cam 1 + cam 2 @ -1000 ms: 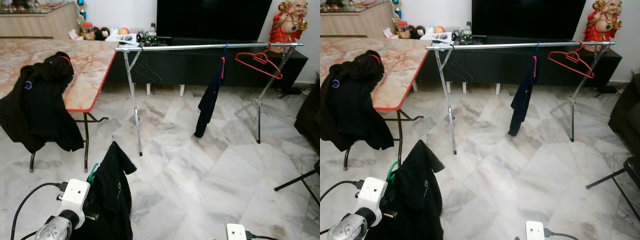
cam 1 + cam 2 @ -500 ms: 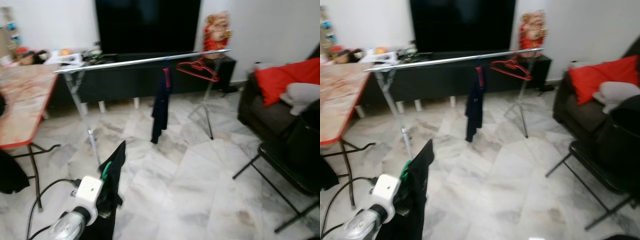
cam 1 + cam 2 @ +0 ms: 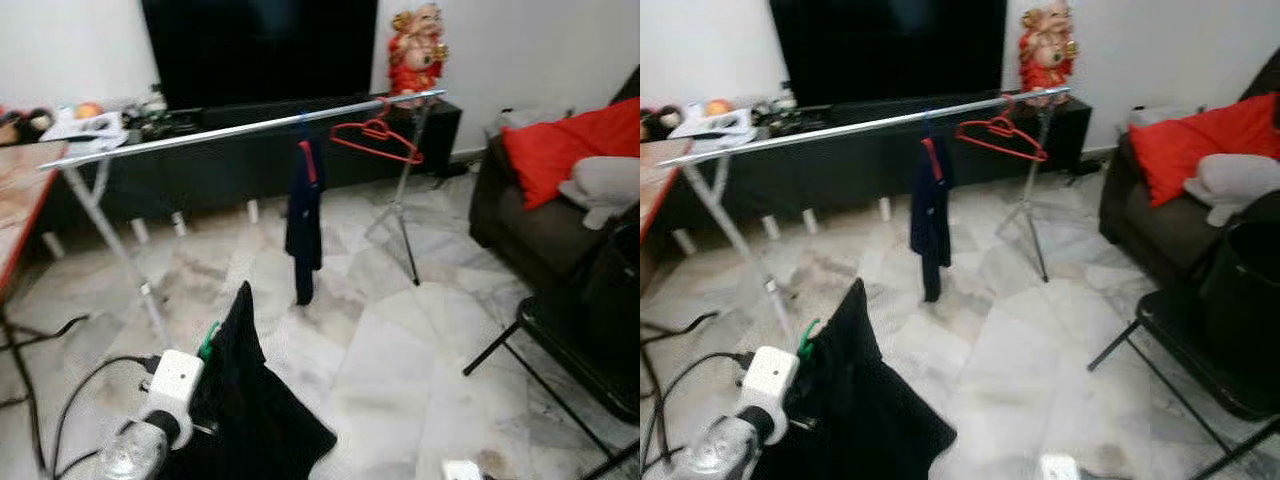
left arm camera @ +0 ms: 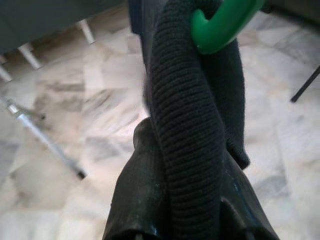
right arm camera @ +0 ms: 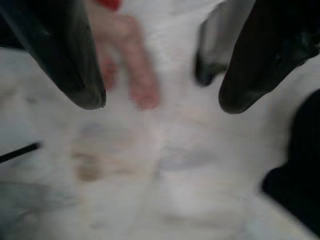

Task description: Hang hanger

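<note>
- Left gripper (image 4: 192,220), low at left, fingers clamped on black garment (image 3: 250,410) carried by green hanger (image 4: 225,22).
- Right gripper (image 5: 160,105): fingers spread wide above marble floor (image 3: 400,340).
- Silver rail (image 3: 240,125) ahead: dark garment (image 3: 303,215) mid-rail, red hanger (image 3: 375,135) near right end; bare rail toward left end.

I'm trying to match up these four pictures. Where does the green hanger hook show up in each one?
Left eye view: green hanger hook pokes from the black garment, low left.
Right eye view: low left too.
Left wrist view: near the top, over the ribbed collar.
Right wrist view: not in it.
Shared landmark in the two eye views: the silver rail.
</note>
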Robot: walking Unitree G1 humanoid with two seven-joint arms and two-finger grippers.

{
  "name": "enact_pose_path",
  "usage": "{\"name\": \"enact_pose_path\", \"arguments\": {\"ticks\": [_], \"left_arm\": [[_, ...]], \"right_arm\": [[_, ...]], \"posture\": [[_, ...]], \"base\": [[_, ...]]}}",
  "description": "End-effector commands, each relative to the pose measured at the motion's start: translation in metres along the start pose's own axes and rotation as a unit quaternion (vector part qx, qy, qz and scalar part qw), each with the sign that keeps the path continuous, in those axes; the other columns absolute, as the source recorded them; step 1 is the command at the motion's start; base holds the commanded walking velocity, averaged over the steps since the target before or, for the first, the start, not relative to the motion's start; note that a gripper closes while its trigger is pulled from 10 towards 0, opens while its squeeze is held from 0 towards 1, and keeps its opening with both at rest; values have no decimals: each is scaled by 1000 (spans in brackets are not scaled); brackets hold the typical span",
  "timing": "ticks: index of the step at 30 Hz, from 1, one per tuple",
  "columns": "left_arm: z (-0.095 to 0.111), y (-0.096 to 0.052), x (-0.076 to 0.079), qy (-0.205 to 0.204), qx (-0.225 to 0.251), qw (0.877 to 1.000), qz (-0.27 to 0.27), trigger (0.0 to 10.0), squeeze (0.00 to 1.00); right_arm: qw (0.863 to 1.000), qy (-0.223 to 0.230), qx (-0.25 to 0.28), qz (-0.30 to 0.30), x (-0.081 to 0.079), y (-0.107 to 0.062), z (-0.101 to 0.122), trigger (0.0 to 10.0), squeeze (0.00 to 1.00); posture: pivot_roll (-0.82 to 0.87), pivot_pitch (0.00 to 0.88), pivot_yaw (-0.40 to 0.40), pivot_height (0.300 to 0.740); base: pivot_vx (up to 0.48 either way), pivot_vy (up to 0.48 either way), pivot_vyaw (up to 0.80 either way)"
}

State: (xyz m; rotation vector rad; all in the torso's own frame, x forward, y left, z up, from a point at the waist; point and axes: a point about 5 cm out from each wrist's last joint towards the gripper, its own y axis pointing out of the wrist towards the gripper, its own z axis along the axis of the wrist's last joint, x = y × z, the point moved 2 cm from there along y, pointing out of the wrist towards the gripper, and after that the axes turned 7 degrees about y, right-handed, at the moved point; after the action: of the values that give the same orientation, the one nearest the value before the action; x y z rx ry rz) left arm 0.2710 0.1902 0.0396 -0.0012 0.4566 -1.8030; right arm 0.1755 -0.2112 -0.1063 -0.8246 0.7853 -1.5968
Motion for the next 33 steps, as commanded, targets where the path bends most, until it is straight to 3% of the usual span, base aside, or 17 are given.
{"name": "enact_pose_path", "arguments": {"ticks": [1, 6, 14, 33], "left_arm": [[7, -2, -16, 8, 10, 1000, 22, 10000, 0], [6, -1, -21, 0, 4, 999, 37, 10000, 0], [8, 1, -22, -6, 4, 999, 39, 10000, 0], [7, 4, -16, 6, -13, 1000, 7, 10000, 0]], "right_arm": [[1000, -3, 18, 20, -15, 1, 11, 10000, 0], [999, -27, 25, 29, -16, 1, 14, 10000, 0], [999, -22, 19, 31, -18, 1, 11, 10000, 0], [1000, 4, 6, 21, -17, 1, 5, 10000, 0]], "posture": [[31, 0, 9, 740], [30, 0, 5, 740], [31, 0, 3, 740], [39, 30, 6, 740]], "base": [[480, 0, 0], [480, 0, 493], [480, 0, 752], [480, 0, -84]]}}
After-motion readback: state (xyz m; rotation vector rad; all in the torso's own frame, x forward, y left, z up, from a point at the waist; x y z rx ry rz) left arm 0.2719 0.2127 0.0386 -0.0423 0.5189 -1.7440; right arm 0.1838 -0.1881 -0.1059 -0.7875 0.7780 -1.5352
